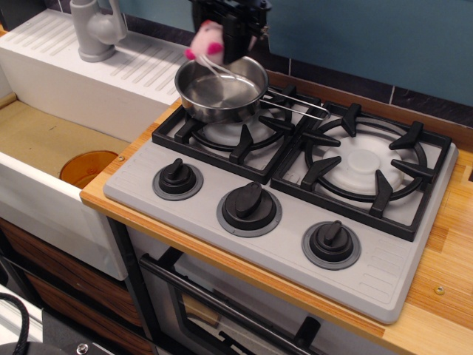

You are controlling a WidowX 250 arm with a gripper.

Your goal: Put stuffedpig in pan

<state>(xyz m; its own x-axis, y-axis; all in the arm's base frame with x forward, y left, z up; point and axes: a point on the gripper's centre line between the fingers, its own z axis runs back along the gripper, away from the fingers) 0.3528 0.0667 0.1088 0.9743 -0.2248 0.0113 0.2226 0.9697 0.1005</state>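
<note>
The stuffedpig [206, 41], pale pink with magenta feet, hangs in my black gripper [220, 43] just above the far left rim of the pan. The gripper is shut on it. The pan [222, 89] is a shiny steel pan with a thin wire handle [299, 101] pointing right. It sits on the back left burner grate [236, 129] of the stove. The inside of the pan holds nothing else.
A grey stove [281, 214] with three black knobs [250, 207] stands on a wooden counter [436, 296]. A white sink [66, 96] with a grey tap [92, 29] lies to the left, with an orange bowl [87, 167] in its basin.
</note>
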